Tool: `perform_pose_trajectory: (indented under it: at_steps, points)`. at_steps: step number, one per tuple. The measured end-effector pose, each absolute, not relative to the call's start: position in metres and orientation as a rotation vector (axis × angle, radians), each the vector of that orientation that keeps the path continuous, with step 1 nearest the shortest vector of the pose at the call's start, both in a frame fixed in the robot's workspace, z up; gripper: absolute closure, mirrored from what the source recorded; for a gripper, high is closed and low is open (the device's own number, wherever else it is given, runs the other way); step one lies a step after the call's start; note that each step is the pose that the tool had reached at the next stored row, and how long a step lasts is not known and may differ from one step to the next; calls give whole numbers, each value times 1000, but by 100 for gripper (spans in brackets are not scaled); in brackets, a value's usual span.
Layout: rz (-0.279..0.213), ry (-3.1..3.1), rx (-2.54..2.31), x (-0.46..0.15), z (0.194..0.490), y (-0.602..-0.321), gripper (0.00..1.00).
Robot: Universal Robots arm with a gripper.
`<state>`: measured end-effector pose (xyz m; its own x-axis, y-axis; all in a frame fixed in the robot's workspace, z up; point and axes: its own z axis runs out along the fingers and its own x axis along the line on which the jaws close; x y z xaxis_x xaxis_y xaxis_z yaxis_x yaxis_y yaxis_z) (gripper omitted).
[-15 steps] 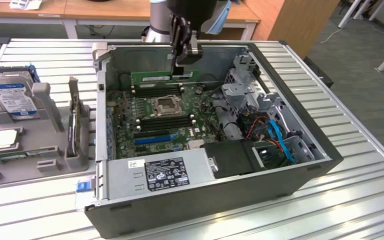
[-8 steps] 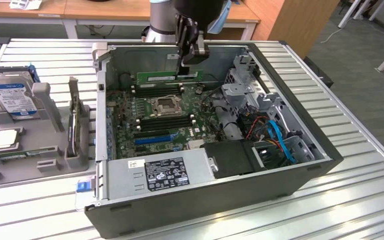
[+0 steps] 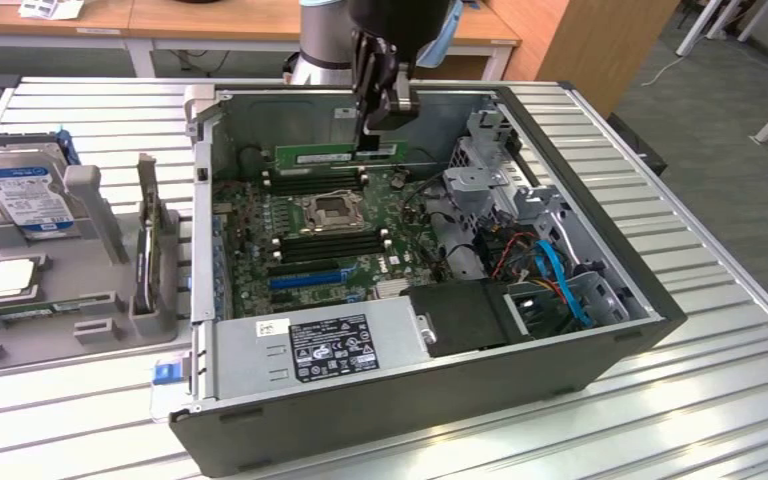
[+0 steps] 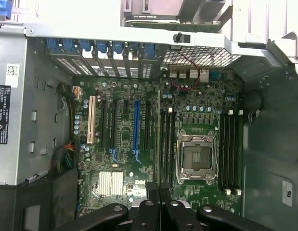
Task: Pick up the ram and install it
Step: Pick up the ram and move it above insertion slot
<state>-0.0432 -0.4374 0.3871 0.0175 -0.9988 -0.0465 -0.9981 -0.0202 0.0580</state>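
The ram is a thin green stick, held level above the open computer case, over the far side of the motherboard. My gripper is shut on its end toward the exterior view's right. In the wrist view the ram shows edge-on as a thin line running out from my gripper. It hangs just beside the black memory slots that flank the processor socket. More memory slots lie on the socket's other side.
The case walls ring the motherboard. A power supply fills the near corner, and a drive cage with blue and orange cables sits at the exterior view's right. A grey tray at the exterior view's left holds a hard drive and a processor chip.
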Motion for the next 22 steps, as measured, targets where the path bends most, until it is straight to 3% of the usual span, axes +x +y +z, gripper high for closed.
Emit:
perform_pose_trajectory:
  at_steps: [22]
  points:
    - [-120,-2194,2237,-43,347,-437,89]
